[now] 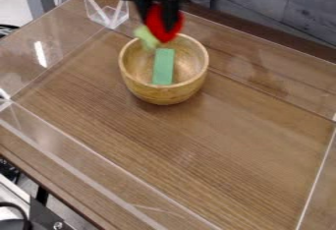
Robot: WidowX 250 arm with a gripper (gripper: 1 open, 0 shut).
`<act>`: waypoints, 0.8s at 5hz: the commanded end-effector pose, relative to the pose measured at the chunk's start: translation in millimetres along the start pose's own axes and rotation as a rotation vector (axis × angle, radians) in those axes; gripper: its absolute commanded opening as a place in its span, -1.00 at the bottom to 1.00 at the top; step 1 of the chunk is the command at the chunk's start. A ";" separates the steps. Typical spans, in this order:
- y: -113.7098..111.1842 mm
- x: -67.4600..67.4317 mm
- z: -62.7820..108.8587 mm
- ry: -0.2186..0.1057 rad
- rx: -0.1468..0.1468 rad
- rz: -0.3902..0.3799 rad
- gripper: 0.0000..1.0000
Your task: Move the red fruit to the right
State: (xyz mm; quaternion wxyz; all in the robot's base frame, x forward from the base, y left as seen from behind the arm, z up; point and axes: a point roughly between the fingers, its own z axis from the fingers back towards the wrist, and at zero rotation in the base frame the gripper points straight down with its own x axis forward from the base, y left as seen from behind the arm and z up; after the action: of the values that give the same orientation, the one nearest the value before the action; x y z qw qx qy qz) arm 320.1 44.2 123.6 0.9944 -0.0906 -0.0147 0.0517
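The red fruit [160, 23], a small bright-red toy with a light green leafy cap at its lower left, hangs in the air over the far rim of the wooden bowl [137, 82]. My black gripper [160, 16] comes down from the top edge of the view and is shut on the fruit, clear of the table. A flat green rectangular block [164, 66] lies inside the bowl, just below the fruit.
Low clear plastic walls [39, 52] fence the wooden tabletop [223, 145] on all sides. A grey wall runs along the back right. Bare wood lies to the right of the bowl and in front of it.
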 end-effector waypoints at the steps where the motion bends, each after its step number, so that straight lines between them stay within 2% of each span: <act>1: -48.0 7.3 13.0 -0.060 0.001 -0.057 -1.00; 2: -97.1 8.0 -0.3 -0.047 -0.002 -0.105 -1.00; 3: -138.8 7.7 -21.4 -0.032 0.001 -0.122 -1.00; 4: -143.3 1.6 -45.0 -0.027 0.006 -0.068 -1.00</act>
State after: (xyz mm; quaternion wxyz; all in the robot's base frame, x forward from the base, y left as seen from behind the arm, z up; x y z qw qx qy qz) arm 332.3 -103.4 90.8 0.9965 -0.0813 -0.0072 0.0181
